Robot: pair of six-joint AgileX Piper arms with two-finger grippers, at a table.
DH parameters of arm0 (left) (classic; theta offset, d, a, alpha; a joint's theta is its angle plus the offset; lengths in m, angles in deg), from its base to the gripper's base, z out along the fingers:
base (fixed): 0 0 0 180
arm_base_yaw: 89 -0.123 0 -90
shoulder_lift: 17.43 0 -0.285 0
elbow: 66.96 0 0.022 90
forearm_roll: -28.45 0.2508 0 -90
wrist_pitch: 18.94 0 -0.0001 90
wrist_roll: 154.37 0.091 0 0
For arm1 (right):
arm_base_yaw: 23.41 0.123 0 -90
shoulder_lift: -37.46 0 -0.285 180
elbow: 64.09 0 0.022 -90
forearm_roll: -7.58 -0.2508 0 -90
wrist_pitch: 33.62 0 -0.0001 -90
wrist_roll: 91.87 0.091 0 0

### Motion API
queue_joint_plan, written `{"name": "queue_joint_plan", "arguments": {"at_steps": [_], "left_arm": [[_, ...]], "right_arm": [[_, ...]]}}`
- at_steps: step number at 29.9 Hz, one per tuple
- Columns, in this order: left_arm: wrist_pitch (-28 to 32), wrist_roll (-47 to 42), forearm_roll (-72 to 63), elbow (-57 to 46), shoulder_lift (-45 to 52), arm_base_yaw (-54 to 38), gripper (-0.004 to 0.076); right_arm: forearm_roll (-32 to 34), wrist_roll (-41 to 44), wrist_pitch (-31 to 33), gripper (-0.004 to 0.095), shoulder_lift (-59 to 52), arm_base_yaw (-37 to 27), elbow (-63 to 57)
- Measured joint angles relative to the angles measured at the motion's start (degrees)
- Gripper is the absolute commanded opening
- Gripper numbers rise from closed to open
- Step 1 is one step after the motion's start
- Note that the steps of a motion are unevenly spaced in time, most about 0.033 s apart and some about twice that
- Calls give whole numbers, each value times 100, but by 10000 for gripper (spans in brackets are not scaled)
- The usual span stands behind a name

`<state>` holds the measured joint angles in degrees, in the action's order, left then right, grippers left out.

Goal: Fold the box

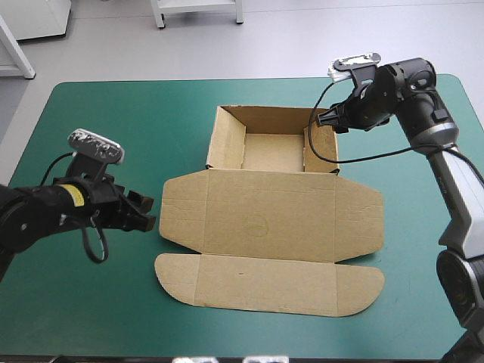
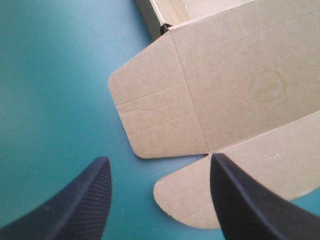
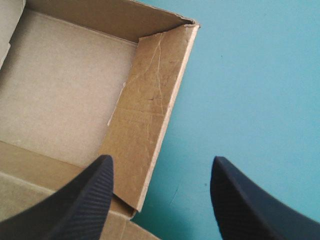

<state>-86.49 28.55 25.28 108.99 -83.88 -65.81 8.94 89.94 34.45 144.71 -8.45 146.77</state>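
Teal-green cover lies over the whole counter (image 1: 91,302), which carries one brown box (image 1: 271,204). Two grippers reach in, each with two black jaws. On the left gripper (image 1: 144,215) the jaws stand wide apart and hold nothing. They are over bare cover just beside the box's left edge. In the wrist view the rounded corner of the front flap (image 2: 200,200) shows between them, with the left side flap (image 2: 155,117) just ahead. On the right gripper (image 1: 330,119) the jaws are equally wide and empty, above the tray's right wall (image 3: 145,115). That wall runs in between them, close to one jaw, and bare cover lies under the other. The box sits mid-counter. Its one open tray (image 1: 272,151), with four raised walls, is on the far side. Its one lid (image 1: 268,227) lies flat toward the near edge, with two side flaps and one long front flap.
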Motion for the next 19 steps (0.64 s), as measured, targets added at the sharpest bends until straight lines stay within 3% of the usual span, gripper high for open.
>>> {"name": "queue_joint_plan", "arguments": {"at_steps": [2,10,16,19], "left_arm": [[-41,-75,0,-211,336,0,420],[-121,-161,44,-1082,1520,0,420],[-115,-161,223,-1746,1789,0,420],[-36,-161,255,-2028,1848,0,420]], "right_arm": [[7,46,-74,694,127,0,0],[43,368,-337,666,1020,0,0],[43,479,-546,540,1555,0,0],[43,479,-599,427,1713,0,0]]}}
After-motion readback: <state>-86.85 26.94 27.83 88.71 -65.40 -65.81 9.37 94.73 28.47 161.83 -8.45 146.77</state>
